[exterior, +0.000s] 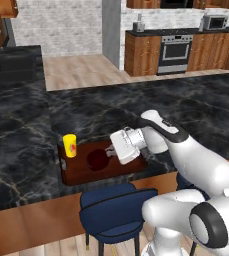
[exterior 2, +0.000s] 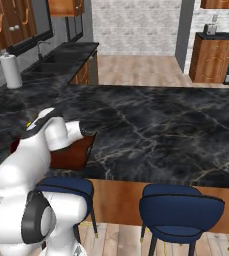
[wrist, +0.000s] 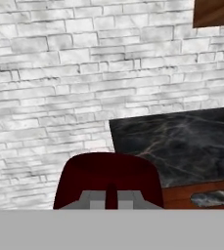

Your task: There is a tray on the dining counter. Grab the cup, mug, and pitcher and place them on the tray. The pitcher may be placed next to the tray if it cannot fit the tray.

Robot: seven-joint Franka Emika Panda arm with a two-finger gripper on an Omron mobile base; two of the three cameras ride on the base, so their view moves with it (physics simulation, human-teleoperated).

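The dark reddish-brown tray (exterior: 86, 175) lies near the front edge of the dining counter (exterior: 186, 110), and its right end pokes out behind my arm (exterior 2: 75, 154). At the tray's back left corner stands the yellow cup (exterior: 69, 145). The dark maroon mug (exterior: 96, 159) is over the middle of the tray, and my gripper (exterior: 109, 152) is at its right side. Seen from the hand, the mug (wrist: 108, 171) looms close, with my gripper (wrist: 111, 197) shut on a dark red part of it, apparently the handle. The tray's rim (wrist: 182, 194) shows beside it. The pitcher is out of view.
Blue stools (exterior: 111, 210) (exterior 2: 181, 210) stand under the counter's wooden front edge. A paper towel roll (exterior 2: 10, 70) and a sink (exterior 2: 61, 56) are on the far left counter. A stove (exterior: 175, 52) stands at the back wall.
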